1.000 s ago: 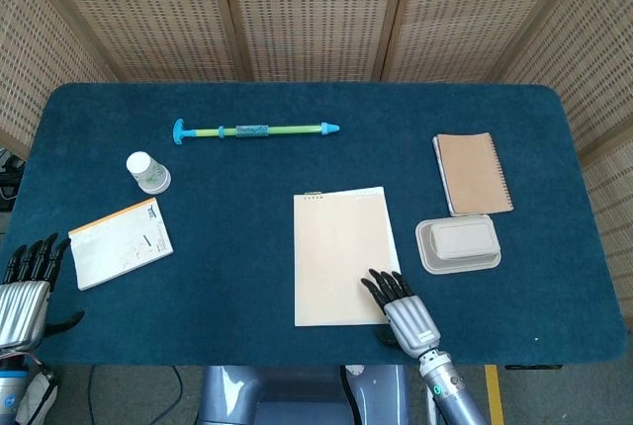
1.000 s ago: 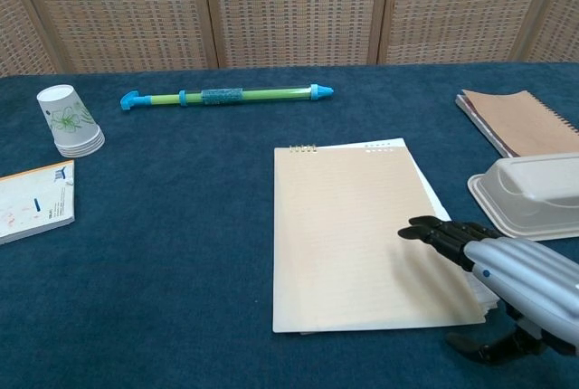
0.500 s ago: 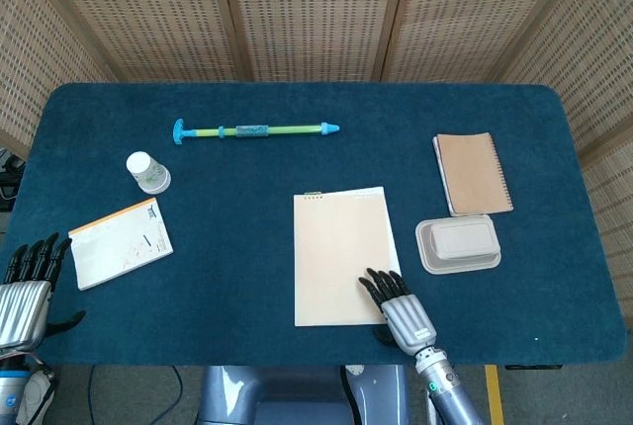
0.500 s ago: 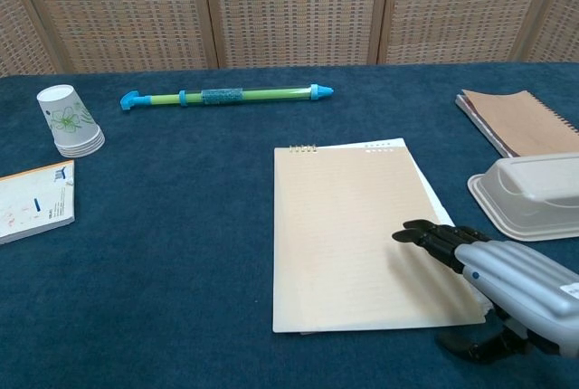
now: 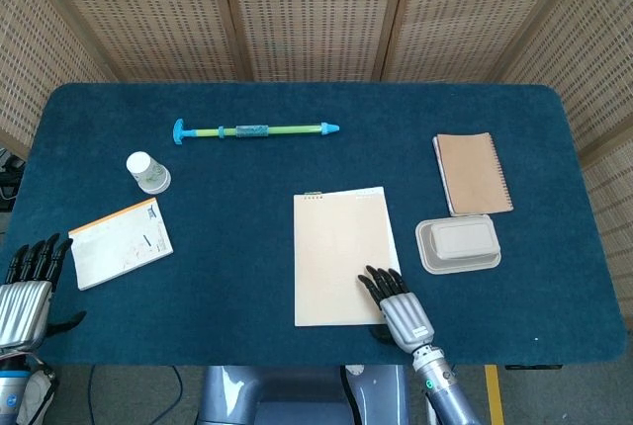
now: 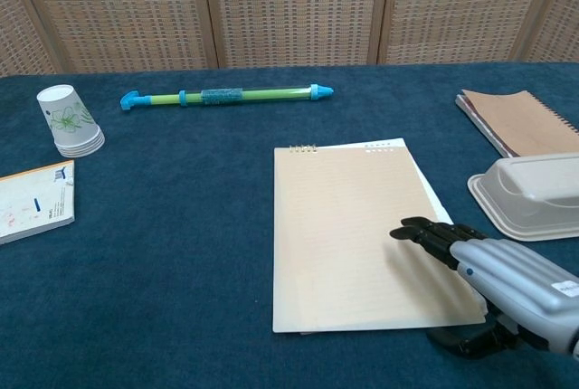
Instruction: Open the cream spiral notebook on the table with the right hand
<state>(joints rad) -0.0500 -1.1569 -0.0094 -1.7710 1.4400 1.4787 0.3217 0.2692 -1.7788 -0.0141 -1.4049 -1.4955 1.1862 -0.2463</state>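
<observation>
— Where's the notebook?
— The cream spiral notebook (image 5: pixel 343 255) lies closed, just beside the takeout box (image 5: pixel 459 244).
— Your hand?
— My right hand (image 5: pixel 398 303) rests open-fingered on its near corner, gripping nothing. Next, I'd hook the cover's edge and lift.

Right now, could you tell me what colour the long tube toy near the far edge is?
The tube toy is light green with blue ends, clearest in the chest view.

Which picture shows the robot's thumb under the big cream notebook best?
The chest view: the right hand lies fingers-out over the cream spiral notebook, its thumb curling low by the near corner. The head view shows only the hand's back, thumb mostly hidden.
</observation>
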